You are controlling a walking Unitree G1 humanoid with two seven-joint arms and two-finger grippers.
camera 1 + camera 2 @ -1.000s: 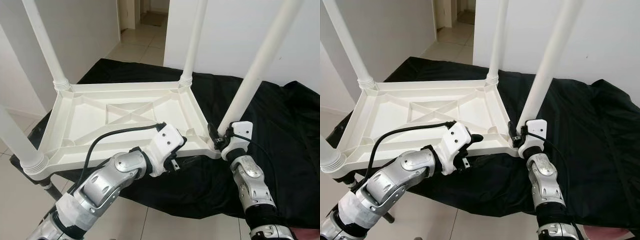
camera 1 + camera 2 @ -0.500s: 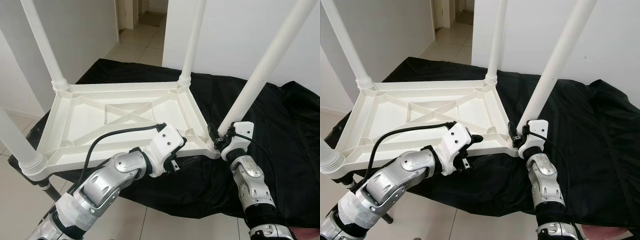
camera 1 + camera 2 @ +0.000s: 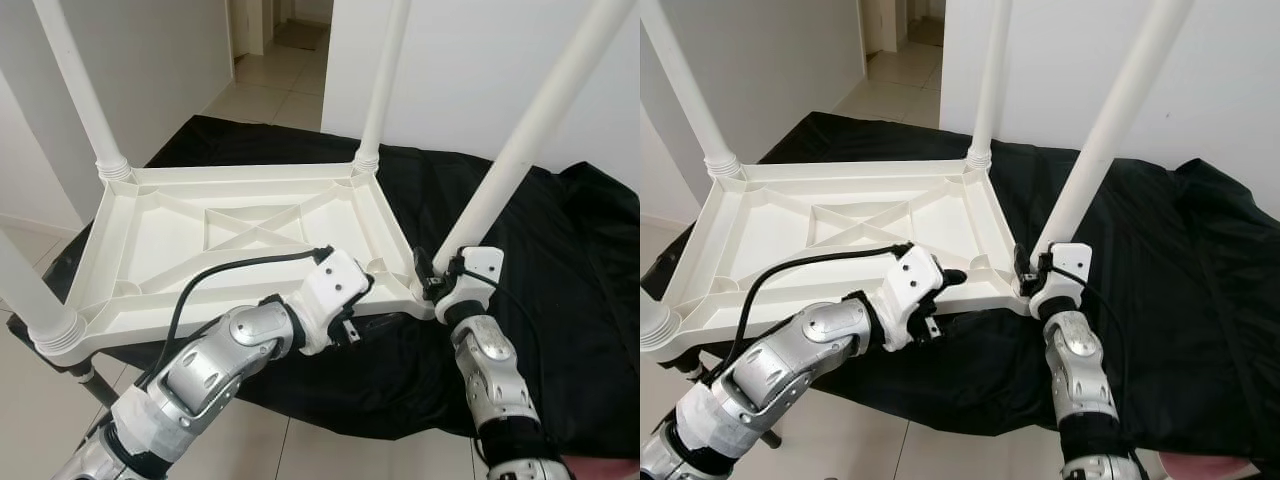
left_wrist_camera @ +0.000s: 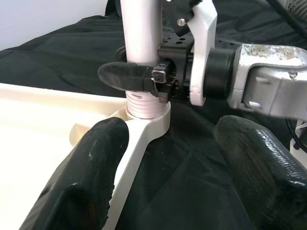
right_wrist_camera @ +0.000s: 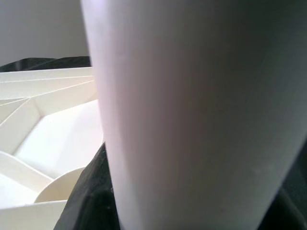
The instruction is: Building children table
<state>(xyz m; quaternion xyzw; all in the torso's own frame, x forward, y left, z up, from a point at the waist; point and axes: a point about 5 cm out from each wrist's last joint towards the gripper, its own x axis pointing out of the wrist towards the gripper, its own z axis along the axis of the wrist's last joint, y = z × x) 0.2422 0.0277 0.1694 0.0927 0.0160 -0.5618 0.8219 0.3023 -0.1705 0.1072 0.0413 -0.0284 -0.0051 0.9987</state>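
A white plastic children's table (image 3: 200, 240) lies upside down on black cloth, its four legs pointing up. My right gripper (image 3: 432, 280) is shut on the near-right leg (image 3: 520, 150) just above its threaded socket. The left wrist view shows that gripper's finger (image 4: 129, 75) pressed across the same leg (image 4: 141, 28), and the right wrist view looks straight at the leg (image 5: 192, 115). My left gripper (image 3: 940, 300) is at the table's near rim beside that corner. It stands open (image 4: 172, 139), with one finger (image 4: 96, 163) over the rim and the other over the cloth.
The black cloth (image 3: 560, 300) covers a low stand with tiled floor (image 3: 30, 400) around it. A white wall (image 3: 460, 60) rises behind the table, and a doorway (image 3: 270, 30) opens at the back left. The other legs (image 3: 75, 90) stand tall at the remaining corners.
The whole picture has shifted slightly, so the camera moved. Both grippers keep their places on the table and leg.
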